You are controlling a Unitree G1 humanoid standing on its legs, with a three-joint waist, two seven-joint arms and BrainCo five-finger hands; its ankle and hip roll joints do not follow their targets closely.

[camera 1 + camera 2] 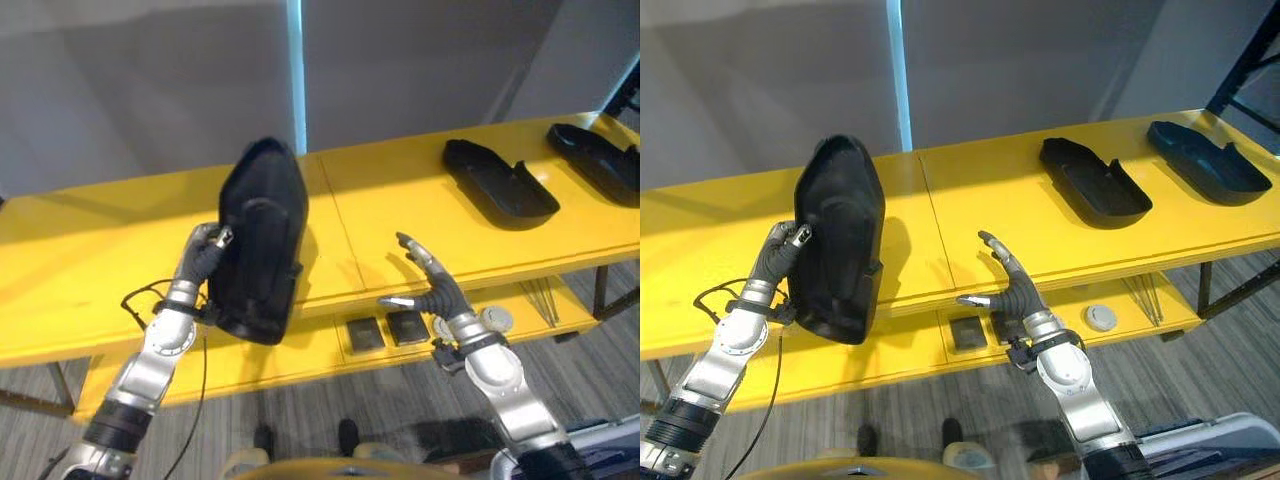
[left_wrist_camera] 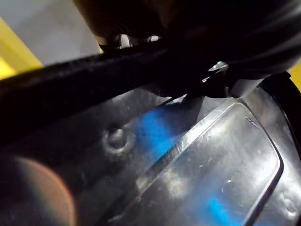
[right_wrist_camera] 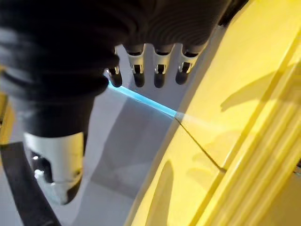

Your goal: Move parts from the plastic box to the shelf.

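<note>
your left hand (image 1: 203, 252) is clenched on the black moulded part (image 1: 258, 240), held upright with its long axis vertical over the yellow shelf (image 1: 90, 260), while your right hand (image 1: 432, 282) hangs relaxed and empty, well apart from it.

The yellow shelf (image 1: 400, 190) has a wide bare stretch in the middle, between the big black part (image 1: 258, 240) held upright in the left hand (image 1: 203, 253) and two black parts (image 1: 498, 182) (image 1: 598, 160) lying at the right end. The right hand (image 1: 428, 280) hovers open at the shelf's front edge, touching nothing.
</note>
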